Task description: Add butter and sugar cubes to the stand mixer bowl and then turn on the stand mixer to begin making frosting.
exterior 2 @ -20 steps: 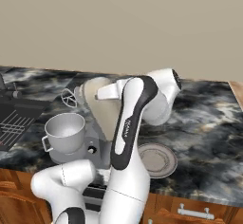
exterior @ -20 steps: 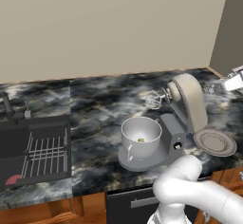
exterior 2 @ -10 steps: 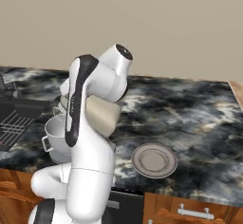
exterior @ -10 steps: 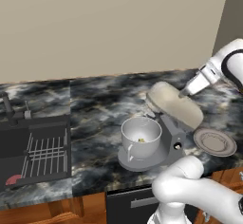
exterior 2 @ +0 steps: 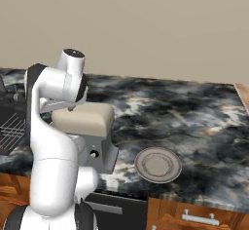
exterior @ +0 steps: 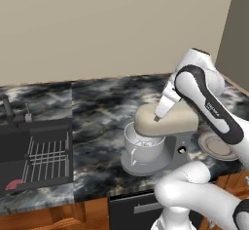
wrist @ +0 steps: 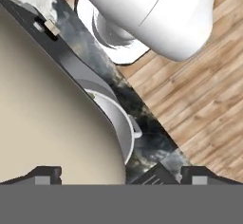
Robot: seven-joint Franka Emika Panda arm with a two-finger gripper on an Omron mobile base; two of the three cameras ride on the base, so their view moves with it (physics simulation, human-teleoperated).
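Observation:
The stand mixer (exterior: 168,120) has its beige head lying level over the stand mixer bowl (exterior: 142,148). In the hand view the head (wrist: 47,123) takes up the left side, with the grey bowl rim and side handle (wrist: 124,128) beside it. My gripper (exterior: 157,116) is open, tips down on the top of the head near its front, with nothing between the fingers (wrist: 47,173). From the right the gripper (exterior 2: 72,108) sits just above the head (exterior 2: 85,119). The small knob (exterior: 182,150) shows on the dark base. The butter and sugar cubes are partly hidden under the head.
A flat round grey plate (exterior: 214,144) lies on the counter right of the mixer, also seen as the plate (exterior 2: 157,164). A dark sink with a wire rack (exterior: 36,151) is at the left. The dark marble counter ends at a wooden cabinet front below.
The mixer head has come down from its raised tilt to lie level over the bowl. My arm has swung from the far right to over the head.

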